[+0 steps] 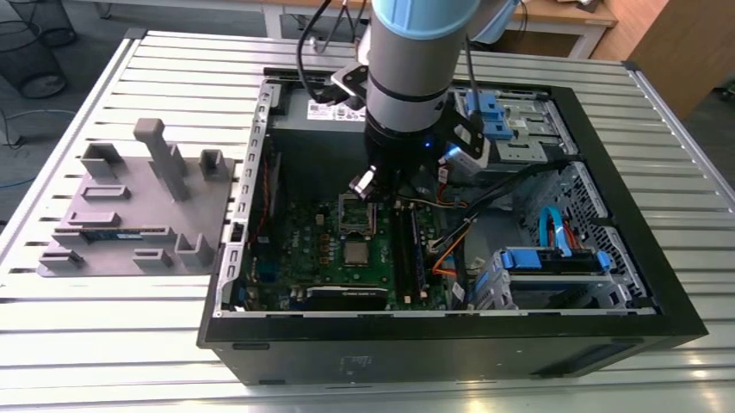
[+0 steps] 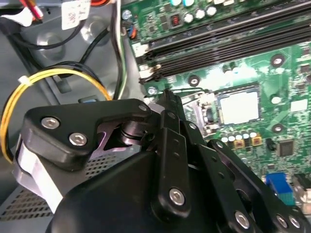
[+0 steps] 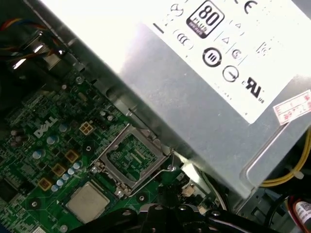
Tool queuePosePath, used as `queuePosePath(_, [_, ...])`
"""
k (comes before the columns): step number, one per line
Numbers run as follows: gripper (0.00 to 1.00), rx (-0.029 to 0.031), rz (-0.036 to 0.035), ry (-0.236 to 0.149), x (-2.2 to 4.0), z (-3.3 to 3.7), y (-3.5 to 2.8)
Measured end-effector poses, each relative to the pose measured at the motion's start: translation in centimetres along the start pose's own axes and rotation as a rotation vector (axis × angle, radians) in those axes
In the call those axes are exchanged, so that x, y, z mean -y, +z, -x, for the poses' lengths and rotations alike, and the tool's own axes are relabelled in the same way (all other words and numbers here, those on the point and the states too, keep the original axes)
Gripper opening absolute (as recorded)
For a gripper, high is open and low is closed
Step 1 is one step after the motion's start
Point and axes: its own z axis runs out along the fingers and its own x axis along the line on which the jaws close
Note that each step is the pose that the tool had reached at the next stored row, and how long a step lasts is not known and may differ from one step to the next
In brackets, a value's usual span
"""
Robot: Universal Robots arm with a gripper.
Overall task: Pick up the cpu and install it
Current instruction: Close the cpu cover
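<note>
The cpu (image 1: 358, 251) is a small silver square lying flat in its socket on the green motherboard (image 1: 316, 258) inside the open computer case. It also appears in both wrist views (image 2: 239, 107) (image 3: 87, 200). Beside it the metal socket frame (image 3: 131, 155) stands swung up, showing the green board through its open middle. My gripper (image 1: 365, 185) hangs inside the case just above the raised frame, away from the cpu. Its fingertips (image 2: 167, 97) look pressed together, shut, with nothing seen between them. They sit close to the frame's hinge corner (image 3: 170, 168).
The grey power supply (image 3: 204, 97) stands right next to the socket frame. Black memory slots (image 2: 218, 43) run beside the socket. Yellow cables (image 2: 48, 80) loop near the gripper body. A grey tray (image 1: 138, 206) with a green memory stick (image 1: 115, 232) lies at the exterior view's left.
</note>
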Motion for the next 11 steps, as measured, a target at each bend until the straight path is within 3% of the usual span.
queuePosePath(5, [0.11,0.0003,0.0001,0.000,-0.55,0.53,0.61])
queuePosePath(11, [0.11,-0.0001,-0.0001,0.001,-0.61,0.76,1.35])
